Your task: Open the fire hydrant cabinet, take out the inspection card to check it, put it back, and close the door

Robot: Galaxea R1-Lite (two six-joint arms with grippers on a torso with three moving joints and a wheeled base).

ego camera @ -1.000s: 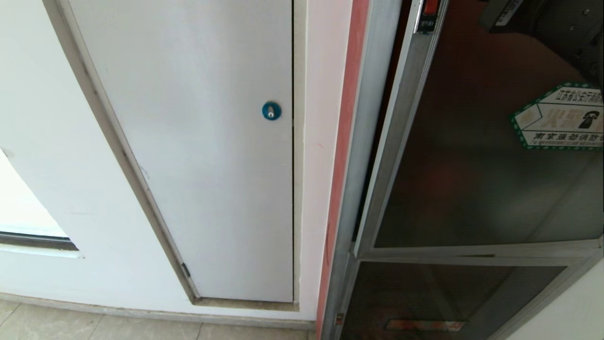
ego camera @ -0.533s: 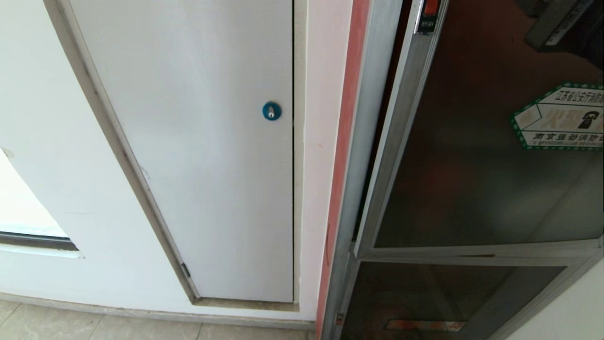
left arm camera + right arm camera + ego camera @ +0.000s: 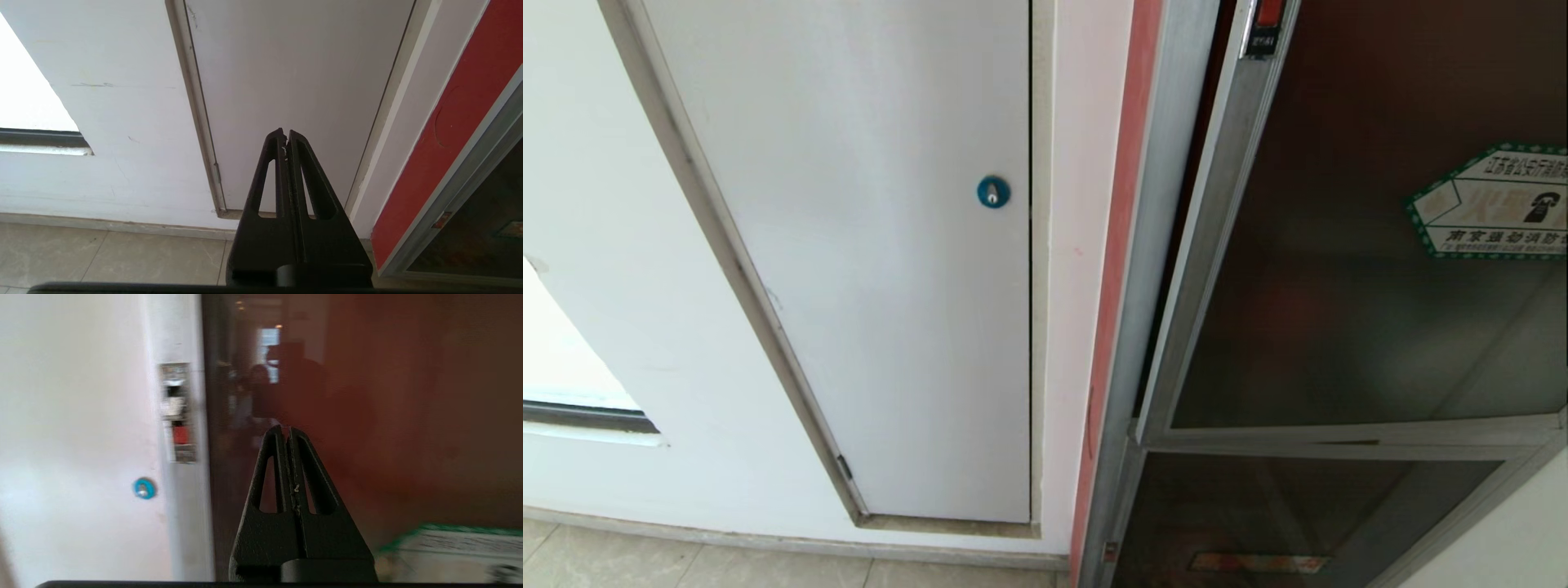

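**Both claws pinched together, door ajar**

The right claw (image 3: pixel 289 428) has its fingers pressed together, holding nothing, in front of the tinted glass of the door (image 3: pixel 367 416) at centre frame. Left of it in that view sit the latch with its red tab (image 3: pixel 178 416) and a blue round lock (image 3: pixel 144 488); the green-edged sticker (image 3: pixel 449 539) lies lower right.

The left claw (image 3: pixel 286 136) is likewise pinched tight and empty, facing the white panel (image 3: pixel 294 81) above the tiled floor (image 3: pixel 102 257).

In the head view neither claw shows. The door (image 3: pixel 1339 286) fills the right side, its left edge standing off the fire hydrant cabinet (image 3: pixel 1160 245) frame. The inspection card is not visible.
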